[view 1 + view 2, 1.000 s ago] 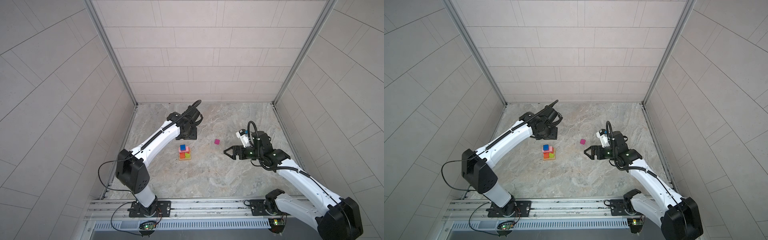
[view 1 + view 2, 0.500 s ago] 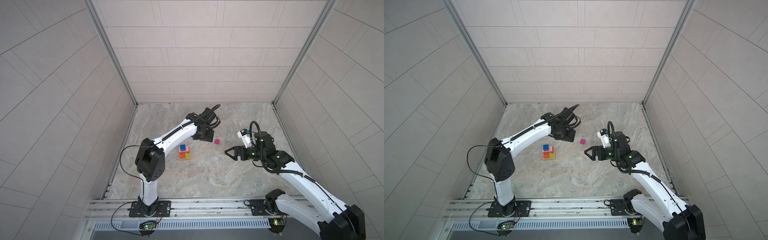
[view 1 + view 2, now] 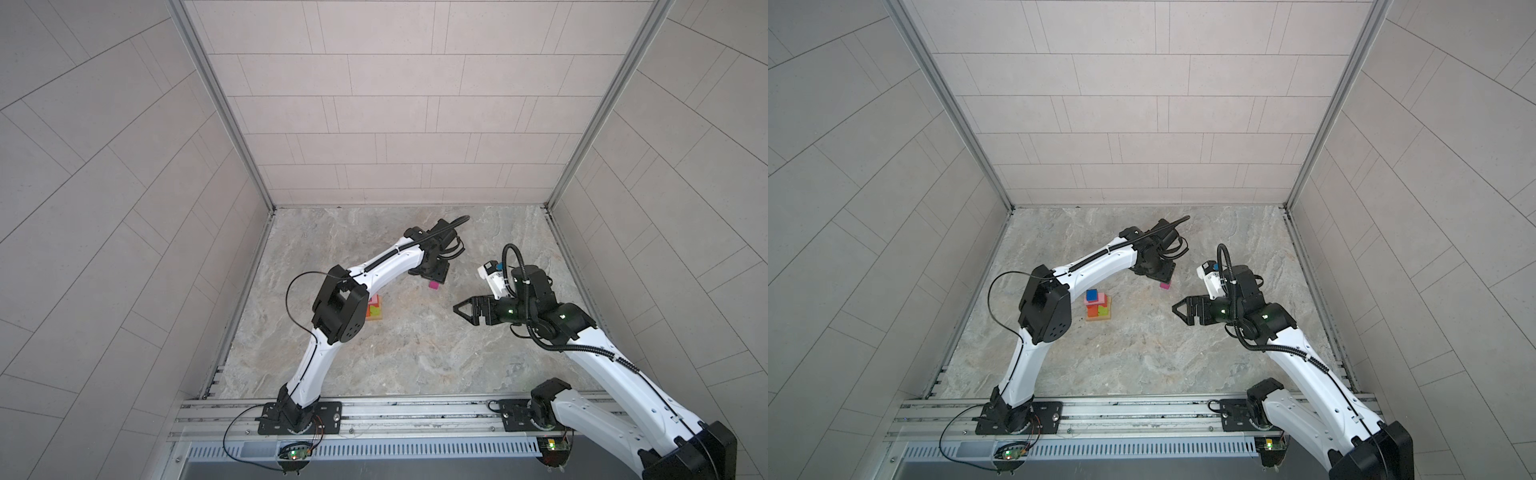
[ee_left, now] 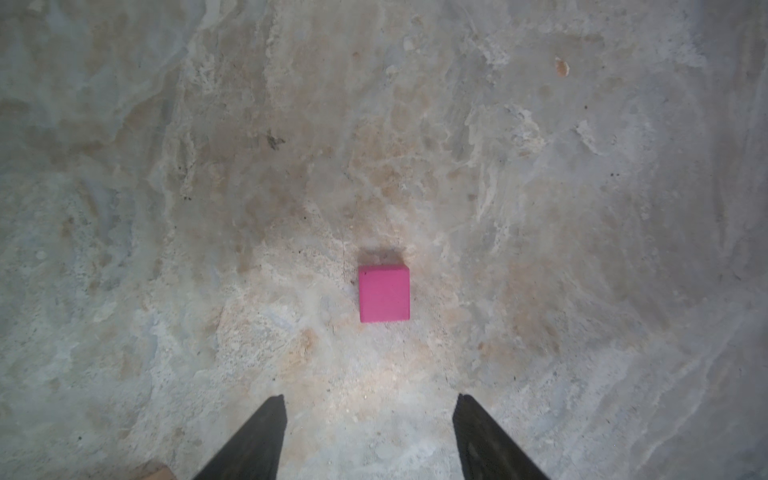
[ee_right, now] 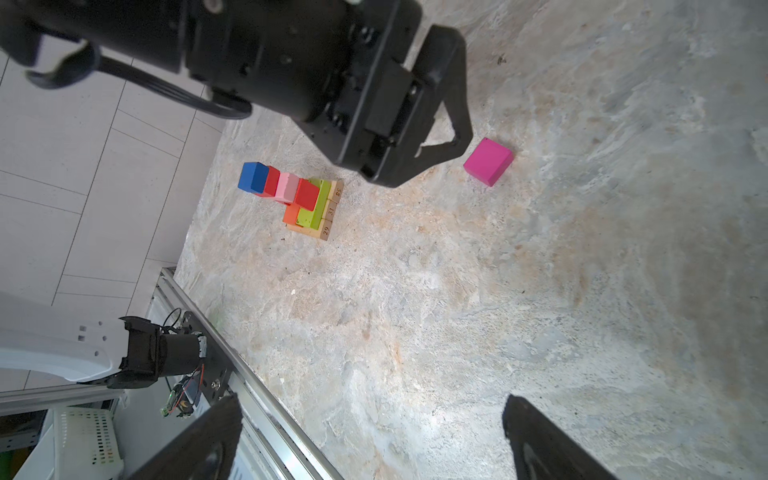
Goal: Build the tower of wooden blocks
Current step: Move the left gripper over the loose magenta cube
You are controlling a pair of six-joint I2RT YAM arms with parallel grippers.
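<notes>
The bench (image 3: pixel 1142 357) carries 2 things that I can see. The bigger is the tower (image 3: pixel 1098 305), left of centre and, by my reckoning, nearly finished: tan bars lowest, orange and lime on them, pink and red above, and a blue cube topmost.

The right pincer (image 3: pixel 1180 309) hangs wide open and empty, well apart from both. The left pincer (image 4: pixel 369 401) is open too and holds nothing. It is poised above the magenta cube (image 4: pixel 384 294), which lies flat on the bench at 2 o'clock from the tower, near it but not touching. I'd say that 1 cube is all that's left: grip it, carry it over, and set it up top.

In a top view the left arm's elbow (image 3: pixel 340 307) covers most of the tower. From above, the left wrist hides part of the cube. I cannot tell whether either red piece is an arch.
</notes>
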